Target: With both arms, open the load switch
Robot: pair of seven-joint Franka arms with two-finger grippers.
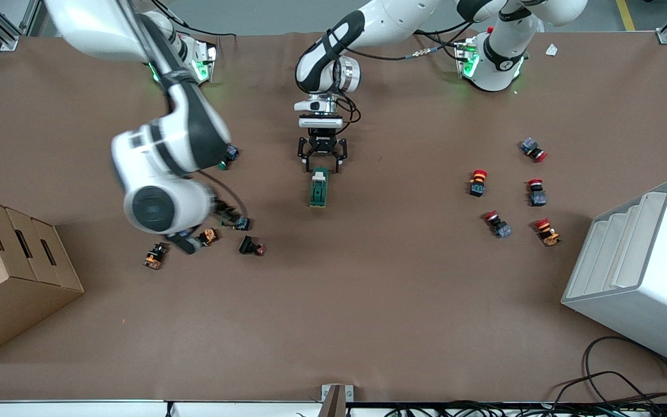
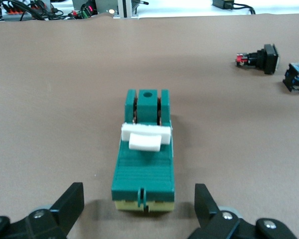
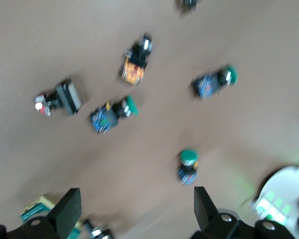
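- The table [image 1: 368,324] is being covered by a brown mat, with wide bare room being left around its middle; a cardboard box [image 1: 9,272] is being kept at the right arm's end and a white stepped bin [image 1: 640,272] at the left arm's end, both well apart from the work.
- The right arm [image 1: 162,174] is being held up over a cluster of green-capped buttons [image 3: 112,113]; the right gripper [image 3: 134,211] is being shown with its fingers spread and nothing between them.
- The left gripper [image 1: 322,164] is being held low over the table's middle, fingers [image 2: 70,206] parted and empty, straddling the end of the load switch [image 1: 319,188] without contact being visible.
- The load switch is being seen lying flat on the mat at mid-table, nearer to the front camera than the left gripper and well apart from every button.
- It is being judged as light, rigid plastic, likely to slide on the mat unless pinned; the green body's long sides are being judged the best hold for one gripper, the white lever [image 2: 146,137] the part to be worked by the other.
- Red-capped buttons [image 1: 478,182] are being left toward the left arm's end, clear of any approach.
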